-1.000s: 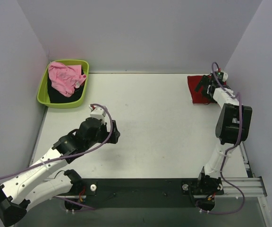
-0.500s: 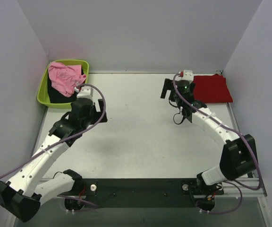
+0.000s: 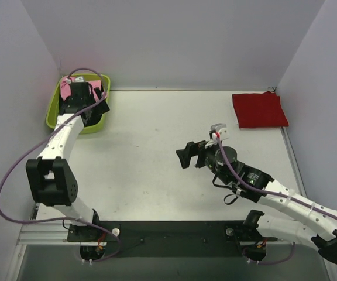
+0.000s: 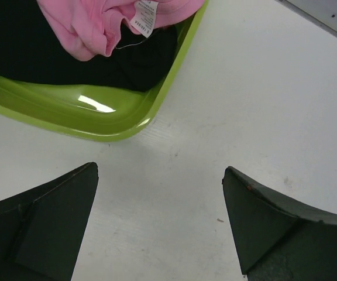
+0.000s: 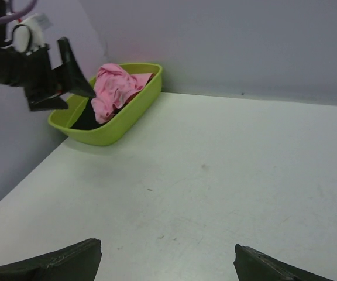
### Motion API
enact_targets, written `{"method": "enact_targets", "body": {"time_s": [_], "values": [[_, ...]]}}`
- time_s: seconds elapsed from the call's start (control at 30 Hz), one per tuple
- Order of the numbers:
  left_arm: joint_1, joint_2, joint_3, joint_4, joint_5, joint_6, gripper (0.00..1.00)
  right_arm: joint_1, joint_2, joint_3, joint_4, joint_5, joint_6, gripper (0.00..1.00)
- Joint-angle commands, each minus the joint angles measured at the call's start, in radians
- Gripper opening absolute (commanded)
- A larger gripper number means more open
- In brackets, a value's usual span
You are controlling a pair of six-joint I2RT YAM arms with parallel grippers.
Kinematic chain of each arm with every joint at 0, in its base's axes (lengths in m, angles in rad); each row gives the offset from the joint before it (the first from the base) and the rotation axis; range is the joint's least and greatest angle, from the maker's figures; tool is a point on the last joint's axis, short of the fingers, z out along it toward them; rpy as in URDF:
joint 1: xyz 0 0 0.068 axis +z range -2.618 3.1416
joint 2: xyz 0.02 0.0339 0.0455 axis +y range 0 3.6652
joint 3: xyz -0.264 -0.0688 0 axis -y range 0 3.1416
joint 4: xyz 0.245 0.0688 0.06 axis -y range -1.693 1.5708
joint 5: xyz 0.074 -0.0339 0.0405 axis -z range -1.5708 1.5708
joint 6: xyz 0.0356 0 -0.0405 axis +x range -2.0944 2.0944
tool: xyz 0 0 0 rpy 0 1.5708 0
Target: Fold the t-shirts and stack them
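My left gripper [image 3: 84, 100] hangs spread wide over the lime green tub [image 3: 52, 111] at the surface's [image 3: 157, 123] far left corner, with the pink t-shirt [image 3: 65, 89] crumpled inside. My right gripper [image 3: 187, 157], jaws equally wide, hovers mid-surface, well apart from the red t-shirt [image 3: 260, 110] lying flat at far right. Left wrist: fingers [image 4: 45, 228] parted above the surface just beside the tub's rim. Right wrist: parted fingers frame the distant tub and pink cloth.

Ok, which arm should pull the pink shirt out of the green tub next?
Left. The left pincer, open, hangs right by the lime green tub holding the pink t-shirt; the right pincer, also open, is out at mid-table, well away from it.
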Motion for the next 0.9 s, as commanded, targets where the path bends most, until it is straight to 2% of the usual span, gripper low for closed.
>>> {"method": "enact_targets", "body": {"time_s": [0.0,0.17,0.3,0.53,0.73,0.87], "values": [[0.007,0.202,0.223,0.062,-0.01,0.01,0.97,0.115,-0.047,-0.01,-0.076,0.076,0.023,1.0],[0.08,0.431,0.38,0.056,0.009,-0.015,0.97,0.284,-0.096,-0.029,-0.132,0.163,-0.002,1.0],[0.114,0.516,0.452,0.08,-0.005,-0.07,0.98,0.311,-0.087,-0.033,-0.163,0.169,-0.002,1.0],[0.157,0.69,0.734,-0.02,0.013,-0.097,0.97,0.322,-0.067,-0.057,-0.156,0.158,0.0,1.0],[0.169,0.792,0.823,0.011,0.082,-0.131,0.97,0.328,0.0,-0.048,-0.155,0.136,0.001,1.0],[0.171,0.891,0.927,-0.042,0.104,-0.127,0.96,0.328,0.034,-0.033,-0.119,0.143,-0.003,1.0]]}}
